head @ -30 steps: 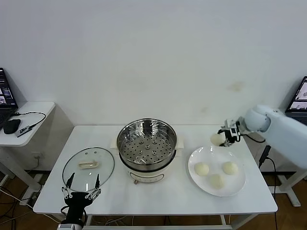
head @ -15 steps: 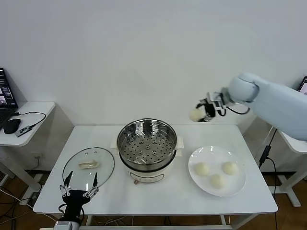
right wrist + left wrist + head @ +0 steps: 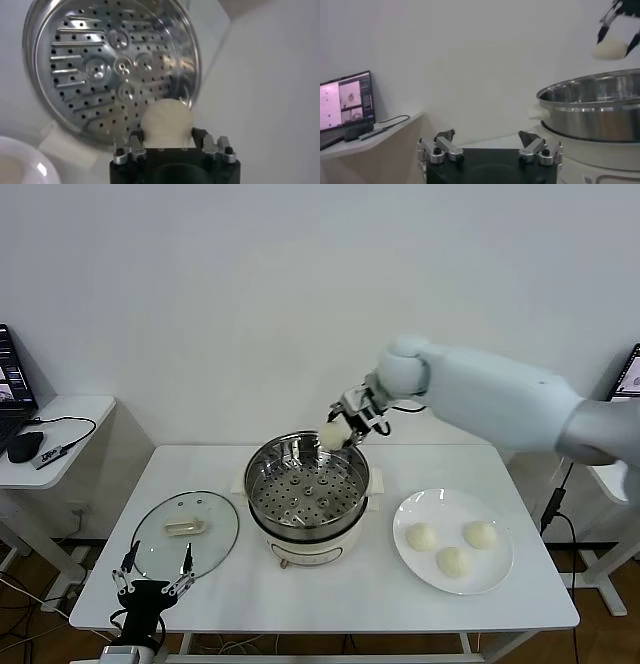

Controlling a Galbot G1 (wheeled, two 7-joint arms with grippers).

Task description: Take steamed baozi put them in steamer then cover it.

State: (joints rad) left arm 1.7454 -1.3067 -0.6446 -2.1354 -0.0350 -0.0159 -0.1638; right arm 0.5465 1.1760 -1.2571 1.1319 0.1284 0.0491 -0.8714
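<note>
My right gripper (image 3: pixel 338 430) is shut on one steamed baozi (image 3: pixel 330 435), a pale round bun, and holds it in the air over the back right rim of the steamer (image 3: pixel 306 524). In the right wrist view the baozi (image 3: pixel 166 119) sits between the fingers of the right gripper (image 3: pixel 167 134), with the steamer's perforated tray (image 3: pixel 100 65) below, nothing on it. Three more baozi (image 3: pixel 452 561) lie on the white plate (image 3: pixel 440 506). My left gripper (image 3: pixel 150 577) stays open and holds nothing, high above the table's front left; its own view shows the left gripper (image 3: pixel 486 136) beside the steamer (image 3: pixel 590 110).
The glass lid (image 3: pixel 185 529) lies flat on the table left of the steamer, just beyond the left gripper. A side table (image 3: pixel 60 419) with a mouse and cables stands to the left. A laptop screen (image 3: pixel 628 374) shows at the right edge.
My right arm has swung left and up with the baozi, from beside the plate's far edge to over the steamer. The left gripper has shifted slightly to the left.
</note>
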